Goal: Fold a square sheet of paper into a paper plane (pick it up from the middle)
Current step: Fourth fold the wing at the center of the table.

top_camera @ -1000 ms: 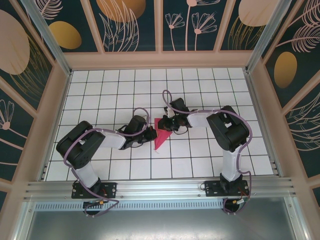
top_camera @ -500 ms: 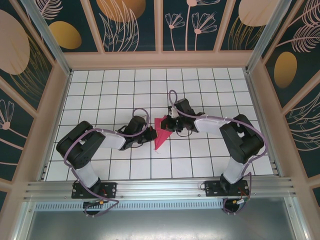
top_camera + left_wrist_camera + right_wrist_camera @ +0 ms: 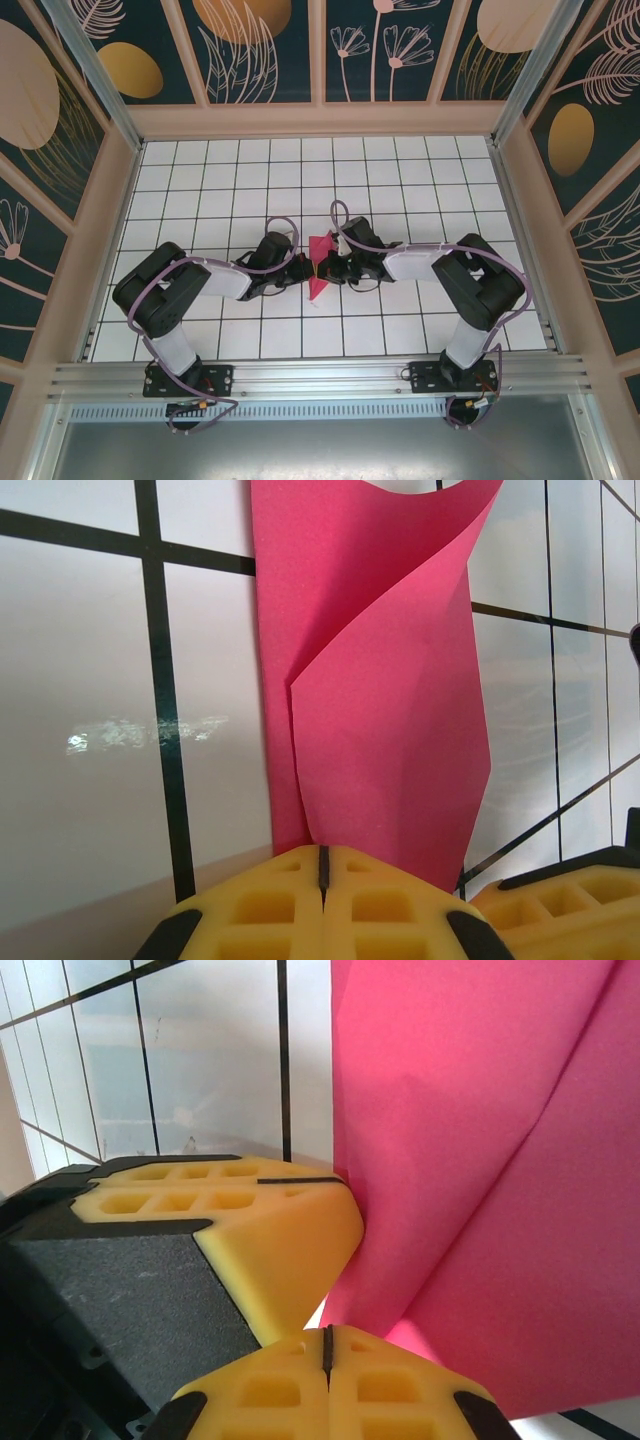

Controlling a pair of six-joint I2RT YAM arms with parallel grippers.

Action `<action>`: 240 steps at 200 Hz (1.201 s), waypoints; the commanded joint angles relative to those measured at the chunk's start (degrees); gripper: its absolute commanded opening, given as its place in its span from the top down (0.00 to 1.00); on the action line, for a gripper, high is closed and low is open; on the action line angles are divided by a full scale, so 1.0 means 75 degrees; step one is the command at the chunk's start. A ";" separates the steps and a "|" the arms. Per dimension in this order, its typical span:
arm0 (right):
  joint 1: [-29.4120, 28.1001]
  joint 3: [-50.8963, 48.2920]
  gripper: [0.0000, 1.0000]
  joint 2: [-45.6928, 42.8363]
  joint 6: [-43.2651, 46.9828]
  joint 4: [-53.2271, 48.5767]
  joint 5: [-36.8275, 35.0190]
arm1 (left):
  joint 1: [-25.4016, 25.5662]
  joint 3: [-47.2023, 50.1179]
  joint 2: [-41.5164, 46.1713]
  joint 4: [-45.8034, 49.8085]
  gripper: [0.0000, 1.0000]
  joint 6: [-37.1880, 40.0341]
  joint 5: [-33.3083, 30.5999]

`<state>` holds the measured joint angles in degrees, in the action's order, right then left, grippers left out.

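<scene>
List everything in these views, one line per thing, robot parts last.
pink paper: one, magenta-pink, partly folded, mid-table between the two grippers
table: one, white tiles with black grid lines, under everything
enclosure walls: dark teal panels with gold and peach plant shapes, around the far edge and sides of the table
metal rail: one, silver, along the near edge, carrying both arm bases
left arm: one, black and white with a purple cable, reaching in from the left
right arm: one, black and white with a purple cable, reaching in from the right
left gripper: one, yellow pads, shut on the paper
right gripper: one, yellow pads, shut on the paper
</scene>
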<state>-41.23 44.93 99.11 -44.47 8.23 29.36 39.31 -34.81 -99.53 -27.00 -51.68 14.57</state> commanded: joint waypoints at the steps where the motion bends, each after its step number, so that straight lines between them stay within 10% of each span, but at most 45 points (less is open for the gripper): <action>1: -0.0116 -0.0119 0.97 -0.0060 -0.0190 0.0374 0.0058 | 0.0009 0.0170 -0.0334 0.0456 1.00 0.0148 -0.0208; 240: -0.0526 -0.0631 0.95 -0.0207 -0.0733 0.1184 -0.0192 | 0.0009 0.0422 -0.0361 0.0275 1.00 0.0000 -0.0324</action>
<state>-44.47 40.66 96.05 -48.38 13.61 27.94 39.31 -33.28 -99.66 -30.24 -51.72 14.37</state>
